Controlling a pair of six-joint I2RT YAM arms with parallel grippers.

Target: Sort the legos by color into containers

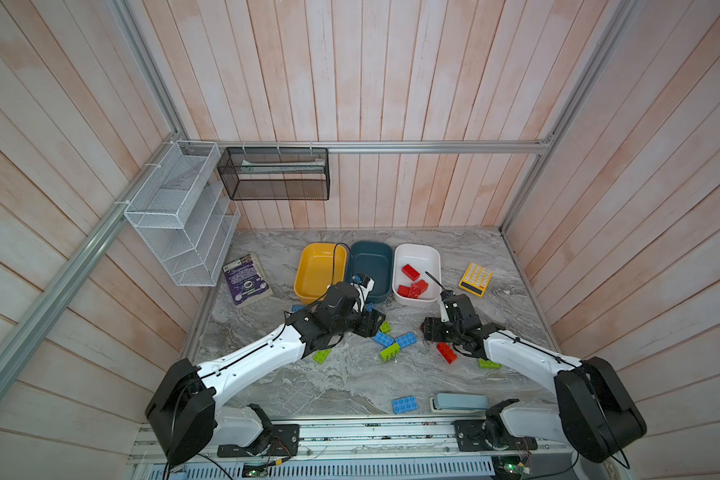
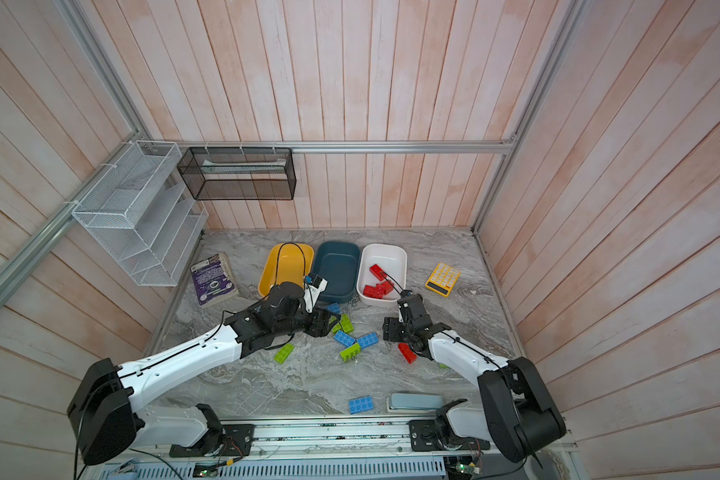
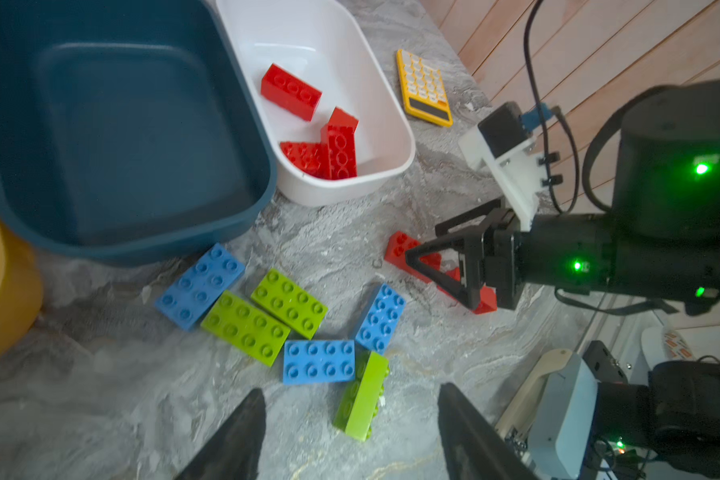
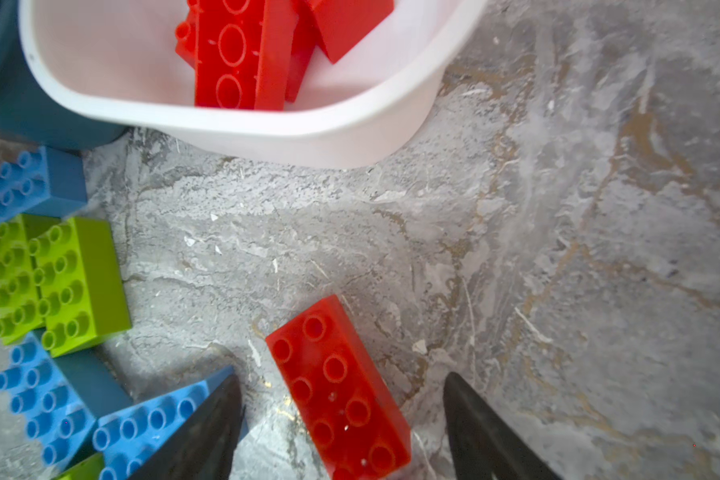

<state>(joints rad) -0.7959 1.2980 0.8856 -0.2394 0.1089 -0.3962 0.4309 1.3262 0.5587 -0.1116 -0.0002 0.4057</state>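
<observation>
Red brick (image 4: 336, 388) lies between right gripper's (image 4: 341, 376) spread jaws, gaps both sides, nothing held. White tub (image 4: 267, 129) with red legos (image 4: 242, 54) just beyond. Left gripper (image 3: 350, 390) spread, empty; lime brick (image 3: 362, 399) on edge between tips, teal tub (image 3: 142, 245) further out.

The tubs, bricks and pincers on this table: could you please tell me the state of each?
Yellow tub: empty.
Blue tub: empty.
White tub: holds only red bricks.
Loose red brick: studs up on the table, not gripped.
Blue bricks: loose on the table.
Green bricks: loose on the table.
Left pincer: open, empty.
Right pincer: open, astride the loose red brick.
</observation>
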